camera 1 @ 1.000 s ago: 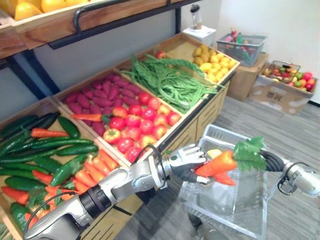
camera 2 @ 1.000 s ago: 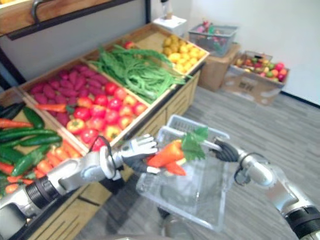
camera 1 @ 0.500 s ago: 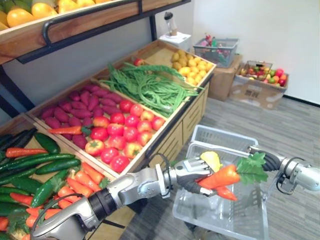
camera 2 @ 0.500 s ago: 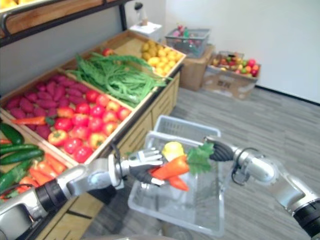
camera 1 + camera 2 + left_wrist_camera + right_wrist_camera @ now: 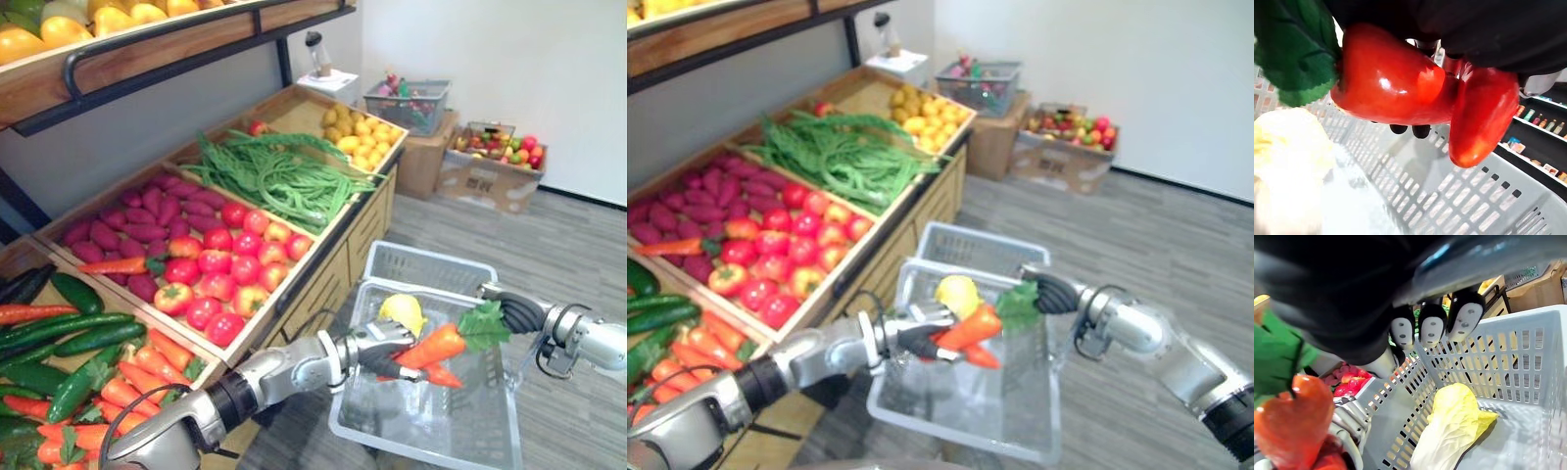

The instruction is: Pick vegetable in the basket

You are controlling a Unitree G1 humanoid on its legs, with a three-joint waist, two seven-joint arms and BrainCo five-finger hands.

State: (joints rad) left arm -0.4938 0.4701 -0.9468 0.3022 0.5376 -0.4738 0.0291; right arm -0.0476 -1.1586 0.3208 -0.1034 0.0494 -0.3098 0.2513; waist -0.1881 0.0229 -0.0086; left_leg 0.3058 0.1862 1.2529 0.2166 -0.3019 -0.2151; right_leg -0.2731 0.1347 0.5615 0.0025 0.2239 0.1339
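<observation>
Scene: A wooden produce stand (image 5: 338, 257) fills the left of the head views, its bins piled with red tomatoes (image 5: 230, 264) and long green beans (image 5: 274, 176).
Left hand: At lower centre, the left hand (image 5: 377, 345) has its fingers curled round a glossy orange plastic carrot with a green leafy top (image 5: 431, 346). A smaller red-orange carrot (image 5: 443, 375) appears caught in the same grasp, just beneath.
Carrots' place: Both hang in the air over the basket's open mouth, clear of its floor.
Right hand: At centre right, the right hand (image 5: 507, 309) wraps its dark-tipped fingers (image 5: 1431, 325) round the handle bar of a translucent grey plastic mesh basket (image 5: 480, 431), holding it up off the floor.
Inside the basket: A pale yellow leafy cabbage (image 5: 402, 311) lies near one corner.
Step in hand: Judged to be the delivery, with the picked carrots positioned for release.
Next move: Probably lowering the carrots a little and spreading the left fingers so they land beside the cabbage, while the right hand keeps the basket level.
</observation>
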